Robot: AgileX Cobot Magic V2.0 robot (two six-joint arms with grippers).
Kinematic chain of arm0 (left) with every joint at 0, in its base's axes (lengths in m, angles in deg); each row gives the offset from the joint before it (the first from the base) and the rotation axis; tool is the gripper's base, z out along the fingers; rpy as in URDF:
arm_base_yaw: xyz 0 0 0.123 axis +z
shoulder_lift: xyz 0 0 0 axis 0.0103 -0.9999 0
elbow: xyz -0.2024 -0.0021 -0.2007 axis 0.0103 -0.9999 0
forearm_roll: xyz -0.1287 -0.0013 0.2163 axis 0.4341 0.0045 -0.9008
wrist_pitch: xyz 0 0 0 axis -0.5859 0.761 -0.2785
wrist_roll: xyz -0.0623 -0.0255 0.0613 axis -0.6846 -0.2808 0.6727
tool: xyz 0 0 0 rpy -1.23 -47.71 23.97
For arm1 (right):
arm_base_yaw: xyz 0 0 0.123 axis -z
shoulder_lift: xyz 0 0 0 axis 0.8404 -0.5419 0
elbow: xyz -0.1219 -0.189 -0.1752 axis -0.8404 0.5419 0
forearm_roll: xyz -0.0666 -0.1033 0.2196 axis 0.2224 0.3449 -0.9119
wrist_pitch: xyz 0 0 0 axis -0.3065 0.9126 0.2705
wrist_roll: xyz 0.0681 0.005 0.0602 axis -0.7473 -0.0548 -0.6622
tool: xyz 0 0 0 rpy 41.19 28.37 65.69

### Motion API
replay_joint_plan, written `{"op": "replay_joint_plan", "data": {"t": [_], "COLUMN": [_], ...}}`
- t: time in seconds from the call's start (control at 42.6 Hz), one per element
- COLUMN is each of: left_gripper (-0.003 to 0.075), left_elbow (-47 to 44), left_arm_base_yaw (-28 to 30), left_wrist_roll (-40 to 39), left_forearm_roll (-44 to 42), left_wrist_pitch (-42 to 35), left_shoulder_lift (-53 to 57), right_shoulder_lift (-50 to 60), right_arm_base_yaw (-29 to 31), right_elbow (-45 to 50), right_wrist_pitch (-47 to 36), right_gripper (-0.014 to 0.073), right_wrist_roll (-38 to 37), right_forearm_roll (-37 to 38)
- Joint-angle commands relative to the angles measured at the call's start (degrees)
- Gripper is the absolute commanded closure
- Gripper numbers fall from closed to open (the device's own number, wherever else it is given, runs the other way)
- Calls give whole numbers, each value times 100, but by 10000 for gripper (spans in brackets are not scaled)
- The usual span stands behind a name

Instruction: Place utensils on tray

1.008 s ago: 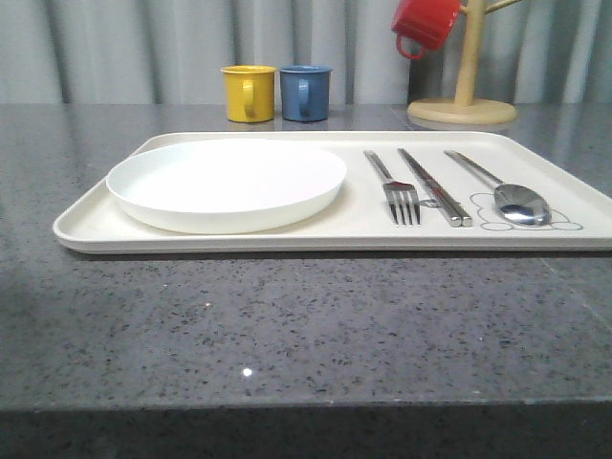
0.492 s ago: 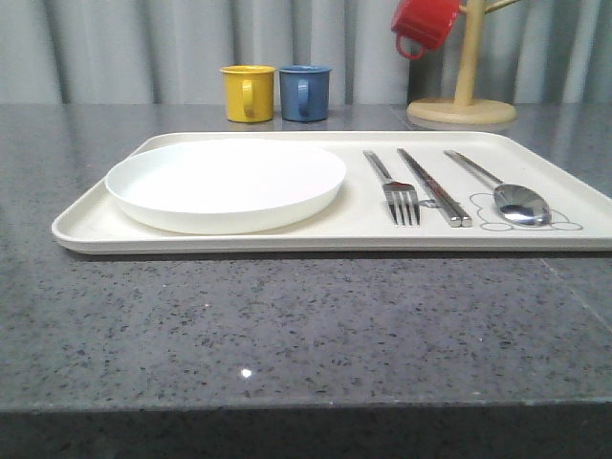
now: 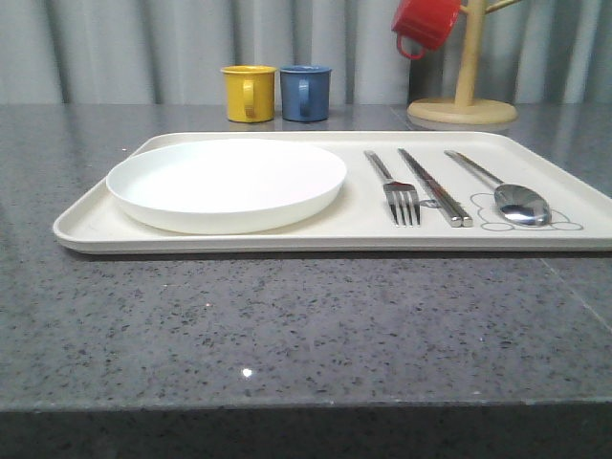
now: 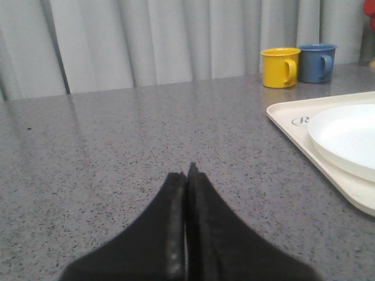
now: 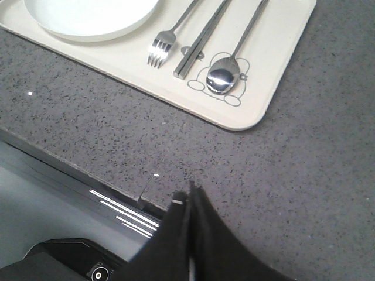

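Observation:
The cream tray (image 3: 86,226) lies across the grey counter. On it sit the white plate (image 3: 226,182), then to its right the fork (image 3: 397,191), the chopsticks (image 3: 435,187) and the spoon (image 3: 512,196), side by side. The right wrist view shows the same fork (image 5: 164,41), chopsticks (image 5: 199,44) and spoon (image 5: 225,73) on the tray (image 5: 258,111). My right gripper (image 5: 190,193) is shut and empty, over the counter's front edge, apart from the tray. My left gripper (image 4: 187,172) is shut and empty above bare counter, left of the tray (image 4: 293,126) and plate (image 4: 345,137).
A yellow mug (image 3: 249,93) and a blue mug (image 3: 305,92) stand behind the tray. A wooden mug tree (image 3: 464,96) at the back right carries a red mug (image 3: 426,24). Grey curtain closes the back. The counter's front edge (image 5: 117,187) runs near my right gripper.

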Motion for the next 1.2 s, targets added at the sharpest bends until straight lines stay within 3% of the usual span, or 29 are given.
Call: {"op": "replay_joint_plan", "data": {"t": [0.0, 1.173], "left_gripper": [741, 741], "left_elbow": [-79, -244], "left_arm_base_yaw": [73, 297], "left_wrist_roll": [-69, -69], "left_forearm_roll": [101, 101], "left_wrist_pitch": [-956, -1005], "left_shoulder_lift": [59, 381], "right_shoulder_lift": [-47, -47], "right_arm_base_yaw": [0, 0], "right_elbow": [-113, -113], "right_wrist_pitch": [-339, -329], "right_gripper": [661, 661], "right_wrist_roll": [25, 25], "right_forearm_roll": [-37, -37]}}
